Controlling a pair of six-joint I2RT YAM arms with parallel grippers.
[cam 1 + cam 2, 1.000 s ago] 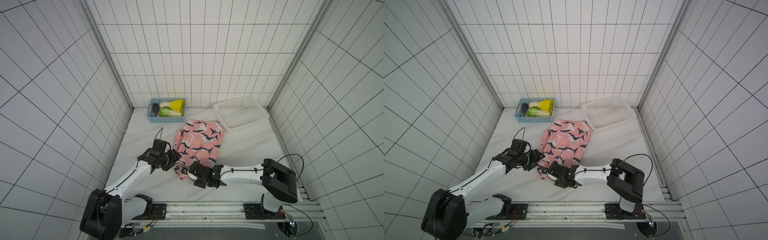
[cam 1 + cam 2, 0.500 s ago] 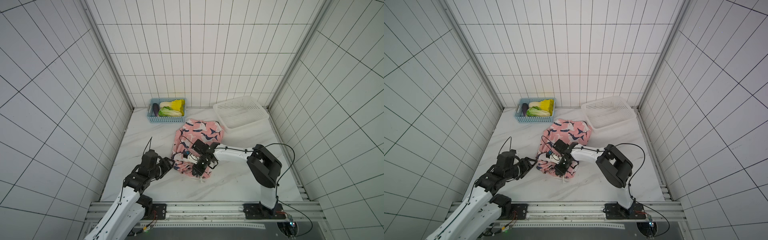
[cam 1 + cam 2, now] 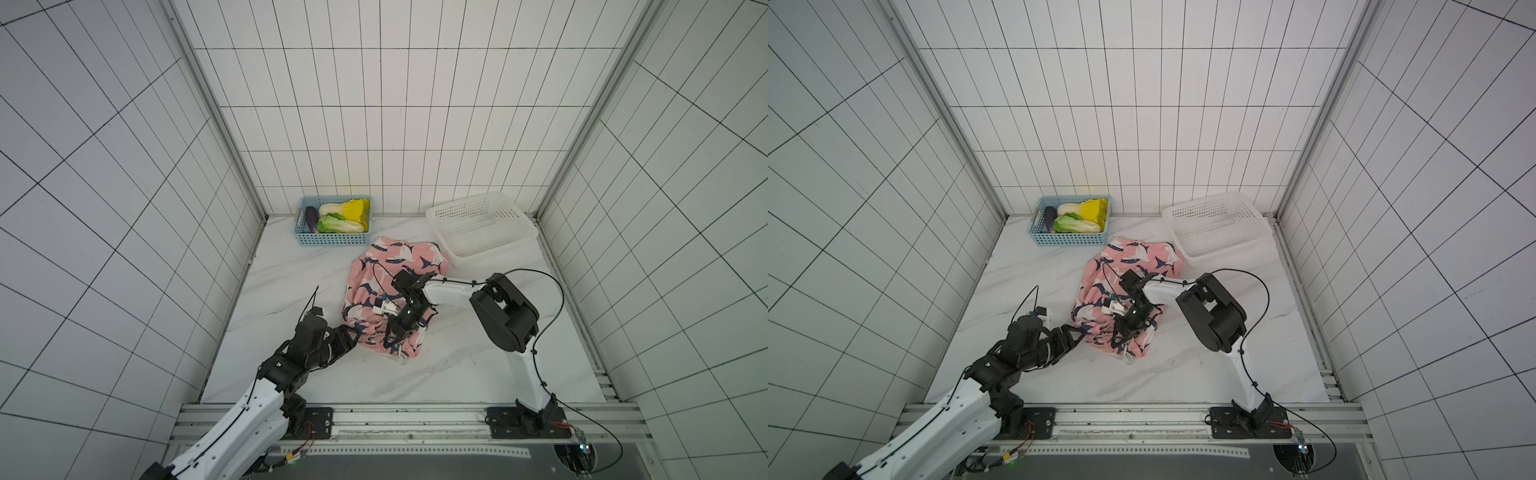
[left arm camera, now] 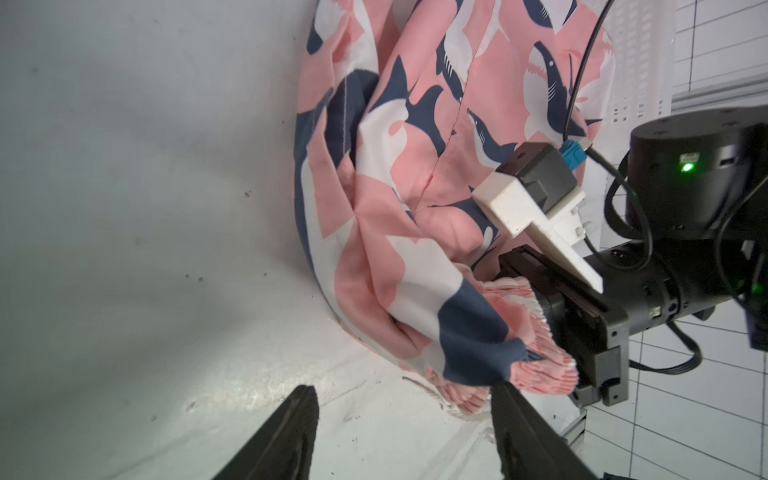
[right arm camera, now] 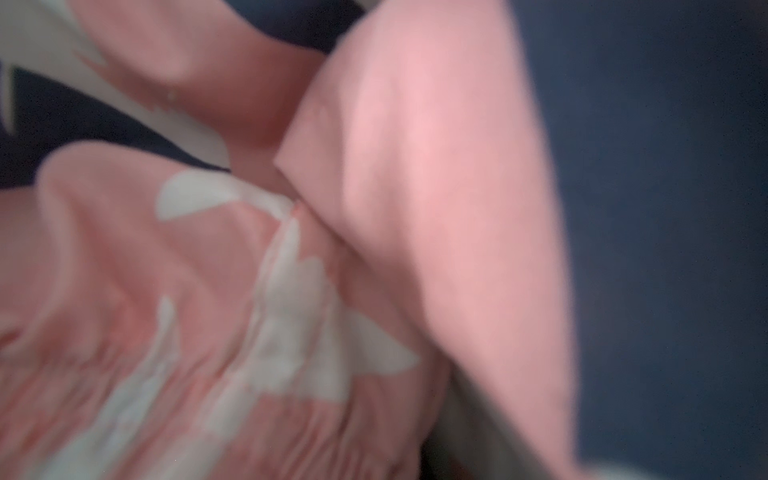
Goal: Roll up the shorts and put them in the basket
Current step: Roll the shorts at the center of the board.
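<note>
Left wrist view: my left pincer [image 4: 402, 390] stands spread, both tips low over the bare worktop [image 4: 145, 208], nothing between them. Just beyond the tips is the gathered waistband [image 4: 536, 332] of the shorts [image 4: 415, 199], held up off the worktop against my right pincer [image 3: 394, 336]. That pincer is pressed together. Judging by the bunched elastic at its tip, it is pinching the waistband; the right wrist view gives only blurred pink cloth close to the lens.

In both top views the shorts lie mid-worktop, long axis running near to far and leaning slightly right at the far end. The waistband end is the near one, folded up onto the body of the garment. My left pincer sits just left of that near end, pointing right toward it; my right pincer comes over it from the right and is the nearer, being on the cloth.

I judge the roll barely begun. The coming move calls for the fold to travel far along the long axis, with my left pincer taking the near left corner. A blue basket [image 3: 332, 241] stands far left and a white basket [image 3: 490, 255] far right, the latter near the far hem.
</note>
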